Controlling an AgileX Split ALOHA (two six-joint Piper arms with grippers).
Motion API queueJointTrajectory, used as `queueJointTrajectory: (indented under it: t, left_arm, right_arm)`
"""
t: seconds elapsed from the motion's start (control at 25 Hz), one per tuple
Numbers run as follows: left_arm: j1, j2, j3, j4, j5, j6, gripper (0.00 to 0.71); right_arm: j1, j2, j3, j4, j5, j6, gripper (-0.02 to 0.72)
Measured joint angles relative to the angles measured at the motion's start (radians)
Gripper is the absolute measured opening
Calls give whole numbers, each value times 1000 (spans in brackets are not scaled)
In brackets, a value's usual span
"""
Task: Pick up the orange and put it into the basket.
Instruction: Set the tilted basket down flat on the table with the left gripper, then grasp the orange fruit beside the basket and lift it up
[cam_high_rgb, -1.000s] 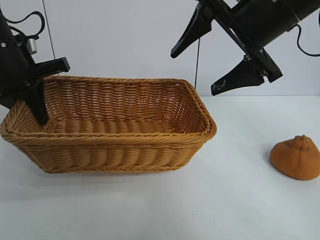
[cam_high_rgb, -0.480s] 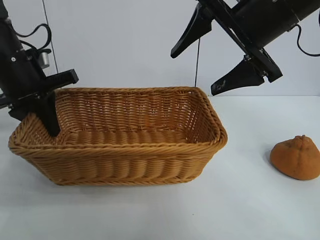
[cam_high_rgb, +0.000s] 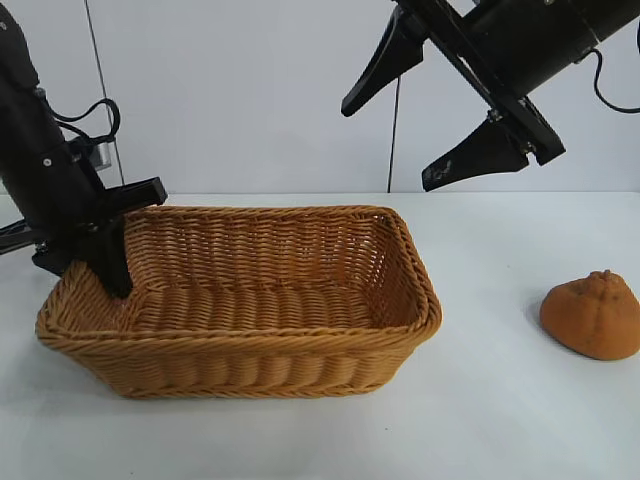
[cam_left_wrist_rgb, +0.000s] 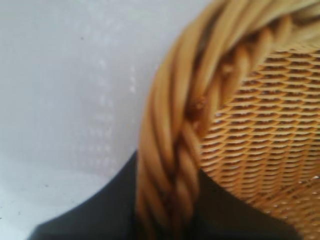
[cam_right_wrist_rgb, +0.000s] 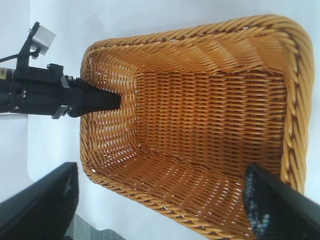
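Note:
The tan wicker basket (cam_high_rgb: 250, 342) rests on the white table, left of centre. My left gripper (cam_high_rgb: 105, 280) straddles its left end, one black finger inside the wall. In the left wrist view the braided rim (cam_left_wrist_rgb: 175, 125) runs between both fingers, which press against it, so the left gripper (cam_left_wrist_rgb: 167, 225) is shut on the rim. The dull orange (cam_high_rgb: 592, 315), ridged and pointed on top, lies alone on the table at the far right. My right gripper (cam_high_rgb: 386, 146) hangs high above the basket's right end, wide open and empty. Its wrist view looks down into the empty basket (cam_right_wrist_rgb: 295, 100).
A white wall with a dark vertical cable (cam_high_rgb: 394, 140) stands behind the table. Bare table surface (cam_high_rgb: 490, 300) lies between the basket and the orange. The left arm (cam_right_wrist_rgb: 45, 95) shows at the basket's far end in the right wrist view.
The left gripper has shifted right and down with the basket's left end; the basket slid right, then settled flat. The right arm and the orange stayed put.

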Motion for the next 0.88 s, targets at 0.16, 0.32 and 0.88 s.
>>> queueJointTrajectory:
  t: [0.16, 0.32, 0.88]
  left_arm:
    - [6, -35, -101, 63, 96, 0, 523]
    - [36, -89, -205, 147, 151, 0, 525]
    - [201, -154, -266, 293, 180, 8, 525]
  right_arm:
    - [0, 0, 0, 0, 0, 0, 610]
    - [0, 0, 0, 0, 0, 0, 610]
    - [0, 0, 0, 0, 0, 0, 610]
